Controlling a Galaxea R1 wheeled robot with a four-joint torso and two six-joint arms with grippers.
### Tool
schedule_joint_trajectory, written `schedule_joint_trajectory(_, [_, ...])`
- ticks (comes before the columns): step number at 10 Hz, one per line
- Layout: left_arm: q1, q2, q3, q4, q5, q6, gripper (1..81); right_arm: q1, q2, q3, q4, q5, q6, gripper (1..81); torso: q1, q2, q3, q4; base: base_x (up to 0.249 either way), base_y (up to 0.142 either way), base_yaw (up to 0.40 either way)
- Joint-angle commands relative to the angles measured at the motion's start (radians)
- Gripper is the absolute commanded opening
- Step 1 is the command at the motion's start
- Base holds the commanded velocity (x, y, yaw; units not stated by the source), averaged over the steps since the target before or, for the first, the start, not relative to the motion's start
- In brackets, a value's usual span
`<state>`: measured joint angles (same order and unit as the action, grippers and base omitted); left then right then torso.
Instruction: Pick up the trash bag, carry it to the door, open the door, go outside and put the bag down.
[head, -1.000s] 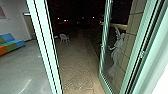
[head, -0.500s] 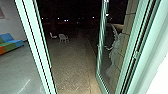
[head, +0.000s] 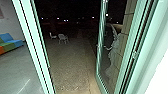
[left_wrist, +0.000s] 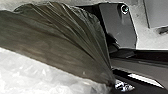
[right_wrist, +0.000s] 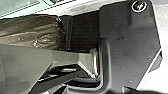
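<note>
at the open door (head: 100, 53), the left gripper (left_wrist: 115, 83) holds the trash bag (left_wrist: 60, 42).

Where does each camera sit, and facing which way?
Head view: high on the robot, facing forward, down, past the open door to the yard.
Left wrist view: left wrist; looks at the trash bag; robot's dark plate shows.
Right wrist view: right wrist; same bag; plate and jointed bar show.
Wrist views share bag and plate.

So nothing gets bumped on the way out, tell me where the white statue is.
In the head view, the white statue is on the right, showing within the glass of the open door, beside the tan wall.
</note>
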<state>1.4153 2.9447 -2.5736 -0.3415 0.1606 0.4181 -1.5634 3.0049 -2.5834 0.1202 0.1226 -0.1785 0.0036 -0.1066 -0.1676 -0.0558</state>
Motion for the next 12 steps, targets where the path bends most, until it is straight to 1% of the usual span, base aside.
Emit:
schedule_joint_trajectory(1, [-0.052,0.001,0.007,-0.005,0.074,0.005,1.0,0.032,0.008,0.013,-0.016,-0.06,-0.006,81.1,0.0,0.0,0.0,0.0,0.0,0.0,0.0])
schedule_joint_trajectory(8, [-0.057,-0.002,0.007,-0.008,0.073,0.002,1.0,0.029,0.005,0.013,-0.014,-0.058,-0.006,81.1,0.0,0.0,0.0,0.0,0.0,0.0,0.0])
schedule_joint_trajectory(12, [-0.055,-0.002,0.007,-0.01,0.074,0.002,1.0,0.027,0.007,0.013,-0.014,-0.058,-0.006,81.1,-0.002,-0.001,0.0,0.0,0.089,0.0,0.0])
